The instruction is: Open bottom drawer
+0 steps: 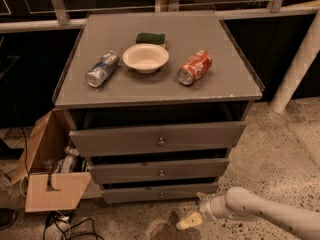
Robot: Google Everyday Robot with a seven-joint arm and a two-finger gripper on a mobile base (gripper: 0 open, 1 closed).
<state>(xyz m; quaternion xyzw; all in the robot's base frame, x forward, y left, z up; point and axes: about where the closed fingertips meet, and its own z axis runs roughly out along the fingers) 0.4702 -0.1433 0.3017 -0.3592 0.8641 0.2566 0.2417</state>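
gripper point(189, 221) near floor, just below bottom drawer point(150, 194) front

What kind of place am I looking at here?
Probably a lab or office test corner: a grey three-drawer cabinet on speckled stone floor, an open cardboard box beside it, the robot's gripper low by the narrow grey bottom drawer.
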